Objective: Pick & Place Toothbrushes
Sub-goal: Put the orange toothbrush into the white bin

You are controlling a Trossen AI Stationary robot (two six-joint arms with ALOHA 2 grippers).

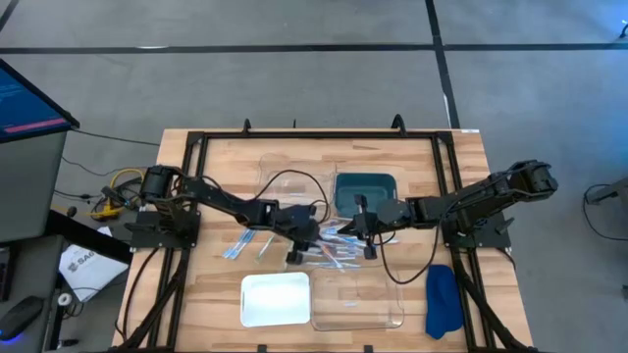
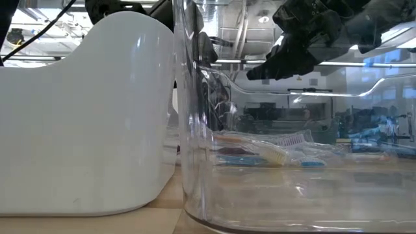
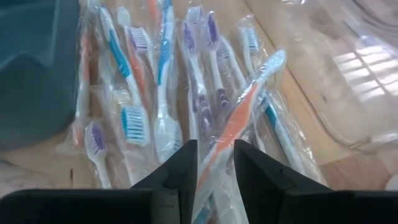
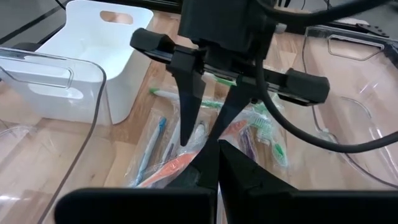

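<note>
High view: both arms meet over the middle of the desk (image 1: 216,186). The left pincer (image 1: 297,247) and right pincer (image 1: 365,233) both sit over the scattered toothbrushes (image 1: 334,250), which lie mid-desk between the teal bin (image 1: 365,188) on the far side and the two near containers, a white tray (image 1: 276,298) and a clear tray (image 1: 358,299). A blue cloth (image 1: 443,299) lies near right. Judged step: picking one brush out of the pile, no placing yet. Open room is tight, the two pincers are close together and the trays hem the pile on the near side; bare wood to the left is freer.

Low view: the white tray's wall (image 2: 84,117) and the clear tray's wall (image 2: 188,110) fill the near ground; wrapped brushes (image 2: 260,153) show through the clear plastic, flat on the desk. A dark pincer (image 2: 289,55) hangs above them, which arm cannot be told here.

Left wrist view: left pincer (image 3: 215,165) is slightly open, fingers astride one orange wrapped toothbrush (image 3: 239,118), which crosses over others. Not clamped on it, brush lying on the pile.

Right wrist view: right pincer (image 4: 217,155) is fully closed, holding nothing seen, tips pointing at the pile beneath the left arm's pincer.

Next move likely calls for closing on the brush, a straight lift clear of the neighbouring wrappers, then a carry over a tray rim, with the right arm kept out of the path
</note>
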